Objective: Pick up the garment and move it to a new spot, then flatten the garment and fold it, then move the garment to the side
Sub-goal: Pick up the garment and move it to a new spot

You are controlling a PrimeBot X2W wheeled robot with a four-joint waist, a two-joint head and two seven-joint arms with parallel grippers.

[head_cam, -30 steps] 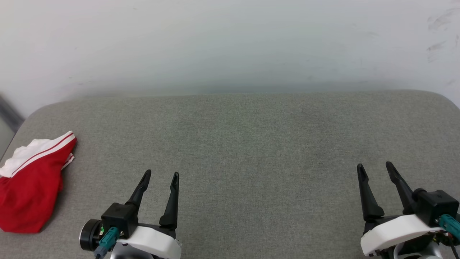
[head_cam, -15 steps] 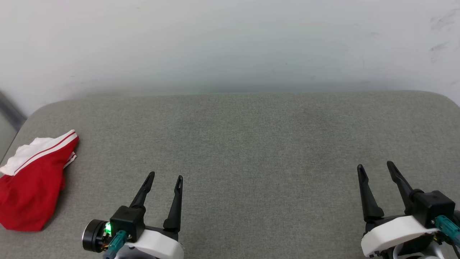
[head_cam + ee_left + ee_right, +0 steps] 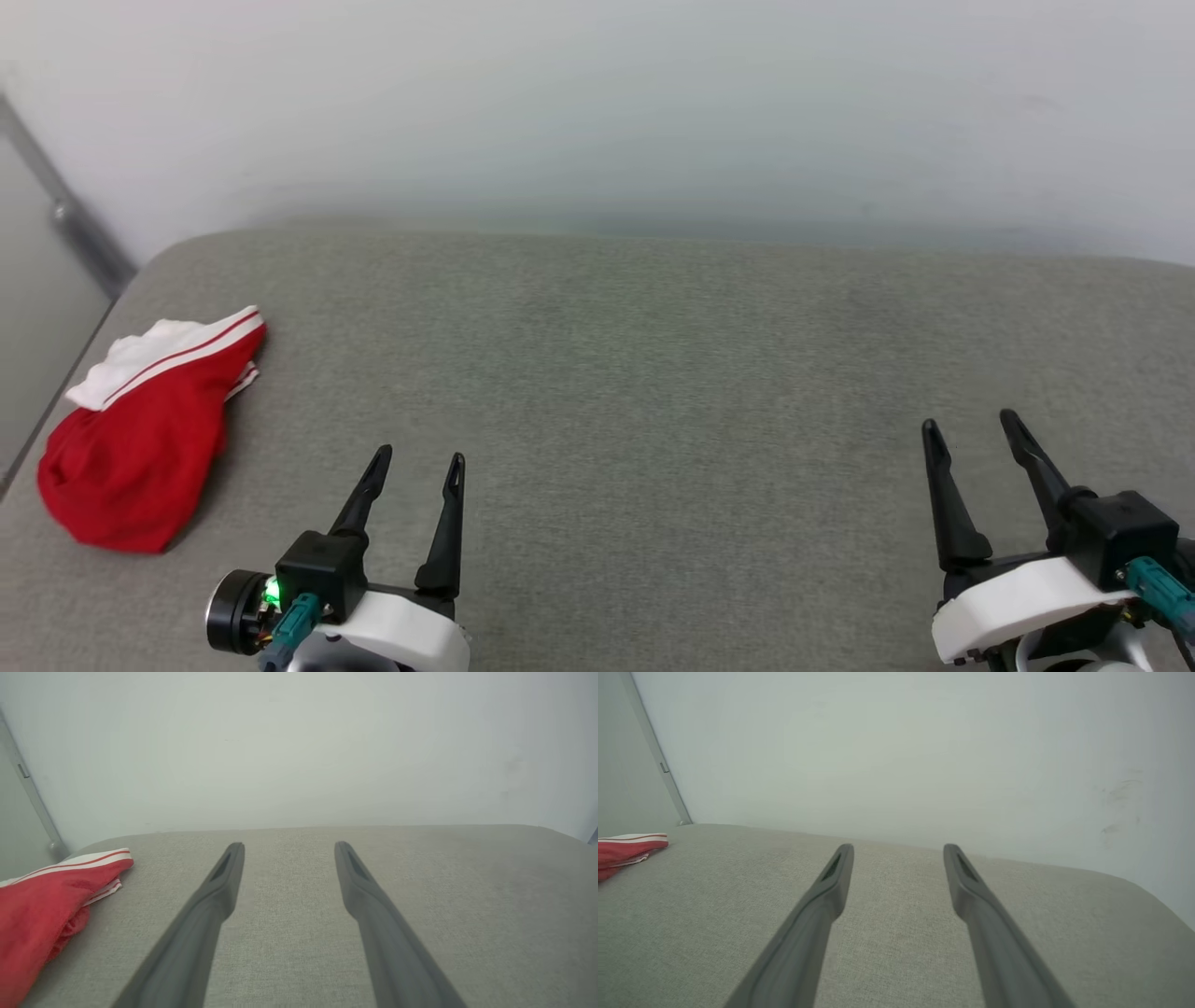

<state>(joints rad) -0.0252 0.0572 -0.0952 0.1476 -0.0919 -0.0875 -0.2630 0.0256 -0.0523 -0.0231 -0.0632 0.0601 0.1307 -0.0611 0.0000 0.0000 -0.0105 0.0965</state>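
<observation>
Our left gripper [image 3: 420,455] and right gripper [image 3: 969,420] are hovering open and empty over the cushion's [image 3: 653,373] near edge, so we are aiming for a thick fold of the garment [image 3: 140,457] crumpled at its left end.

A grey woven fabric surface [image 3: 653,373] with rounded corners spreads across the head view and meets a plain off-white wall [image 3: 597,112] at its far edge. At the left a slim grey metal strip [image 3: 70,219] slants up the wall beside a pale grey panel [image 3: 37,308]. In the right wrist view, faint dark scuff marks [image 3: 1122,793] smudge the wall's right part.
</observation>
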